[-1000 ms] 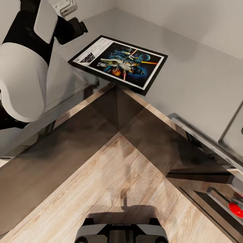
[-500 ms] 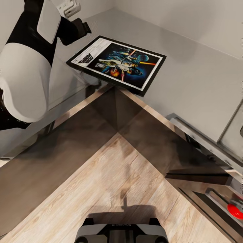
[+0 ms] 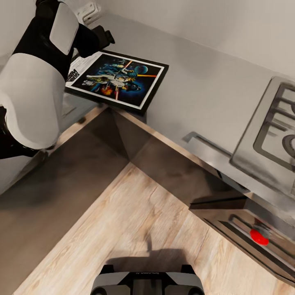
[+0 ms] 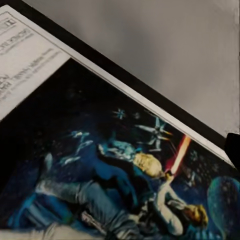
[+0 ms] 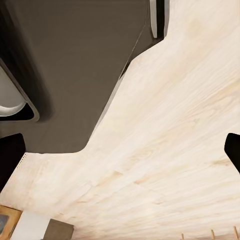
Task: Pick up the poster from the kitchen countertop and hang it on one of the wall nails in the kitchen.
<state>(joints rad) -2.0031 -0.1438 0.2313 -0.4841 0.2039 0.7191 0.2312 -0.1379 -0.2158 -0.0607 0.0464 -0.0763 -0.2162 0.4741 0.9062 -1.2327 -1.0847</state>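
Clearly black-framed poster (image 3: 116, 80), blue-black artwork.

Poster (image 3: 116, 80) sits at the inner corner of the kitchen countertop (image 3: 205, 98) (one corner overhanging); gas hob (image 3: 270, 139) well right of poster.

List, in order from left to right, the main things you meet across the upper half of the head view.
left arm → poster → bare stretch of kitchen countertop → steel gas hob
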